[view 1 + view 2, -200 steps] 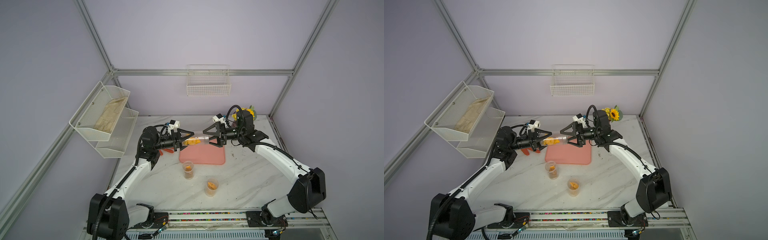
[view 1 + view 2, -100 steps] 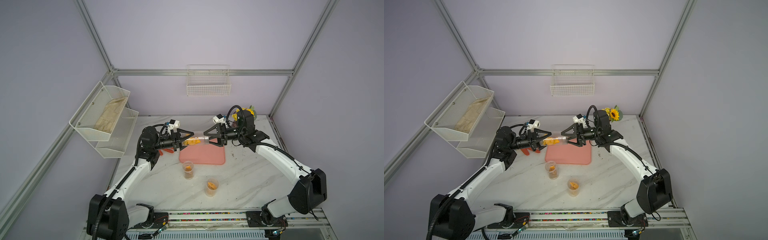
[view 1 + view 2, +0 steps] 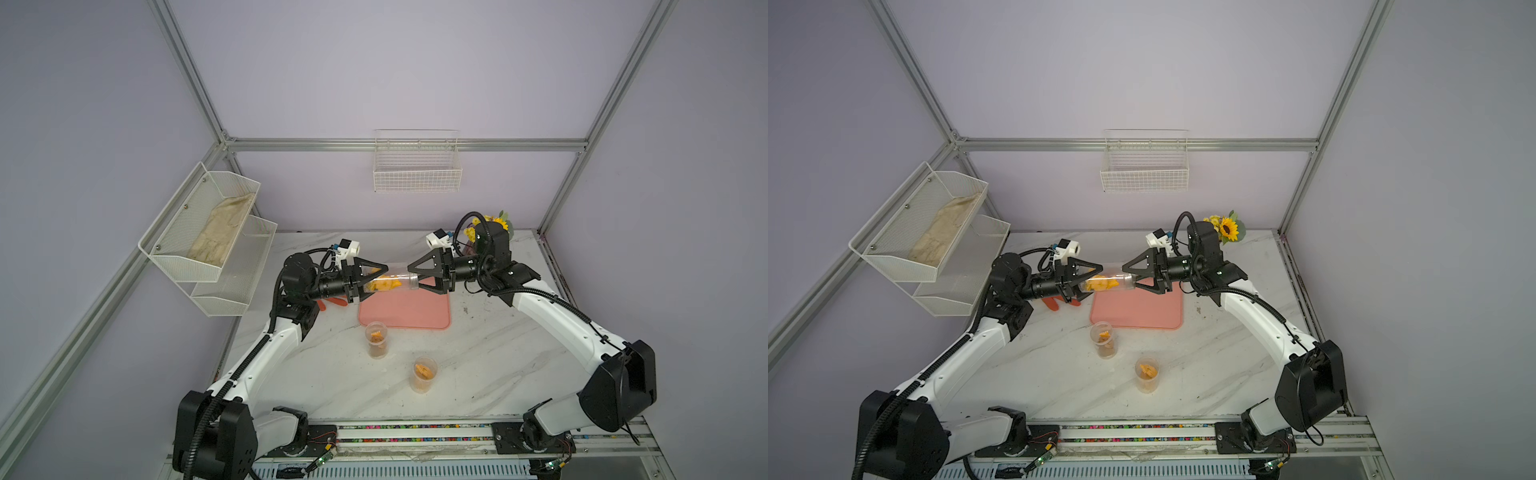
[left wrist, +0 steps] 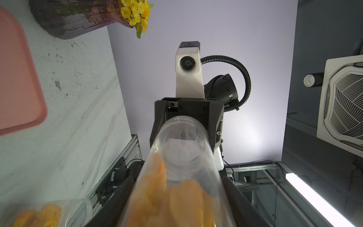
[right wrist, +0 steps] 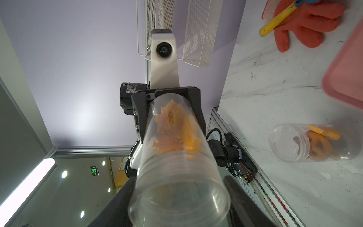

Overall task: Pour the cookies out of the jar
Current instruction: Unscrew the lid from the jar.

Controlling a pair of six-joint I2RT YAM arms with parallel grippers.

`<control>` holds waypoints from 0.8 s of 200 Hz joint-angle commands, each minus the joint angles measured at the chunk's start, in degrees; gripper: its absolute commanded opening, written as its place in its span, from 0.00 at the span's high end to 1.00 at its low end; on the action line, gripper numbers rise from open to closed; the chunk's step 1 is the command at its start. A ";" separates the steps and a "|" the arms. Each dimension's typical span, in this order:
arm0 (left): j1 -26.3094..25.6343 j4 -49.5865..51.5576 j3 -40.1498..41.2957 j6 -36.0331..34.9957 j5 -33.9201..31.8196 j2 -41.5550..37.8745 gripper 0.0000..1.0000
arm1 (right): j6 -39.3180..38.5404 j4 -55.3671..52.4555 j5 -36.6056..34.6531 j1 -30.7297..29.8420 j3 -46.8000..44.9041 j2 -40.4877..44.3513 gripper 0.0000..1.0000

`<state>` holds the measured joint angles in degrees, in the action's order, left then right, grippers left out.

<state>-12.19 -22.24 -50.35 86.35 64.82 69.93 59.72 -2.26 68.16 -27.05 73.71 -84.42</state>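
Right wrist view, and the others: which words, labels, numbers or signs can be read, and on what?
Green exit sign, in the room beyond the cell: running-figure pictogram, no words legible.
Sticker on the left arm: print too small to read.
Other views: no text.

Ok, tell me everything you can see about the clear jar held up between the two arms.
The clear jar is a see-through plastic cylinder with a ribbed, threaded neck. It lies level in the air above the far edge of the pink tray. The left tool grips its base end, where the orange-yellow cookies bunch. The right tool flanks the neck, contact unclear. Whether a lid is on, I cannot tell.
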 commanded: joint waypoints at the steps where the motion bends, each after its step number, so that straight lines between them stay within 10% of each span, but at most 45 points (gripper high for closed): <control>1: 0.75 -2.06 2.36 -0.07 0.17 -1.18 0.37 | -0.22 2.17 0.84 0.88 -0.23 2.68 0.37; 160: 1.65 -6.86 1.39 3.89 -0.20 2.39 0.41 | -16.61 -3.07 -1.40 3.76 -0.18 3.75 0.39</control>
<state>-12.51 -27.49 -49.34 89.45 65.69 72.29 50.78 -3.73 68.34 -25.80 72.84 -83.90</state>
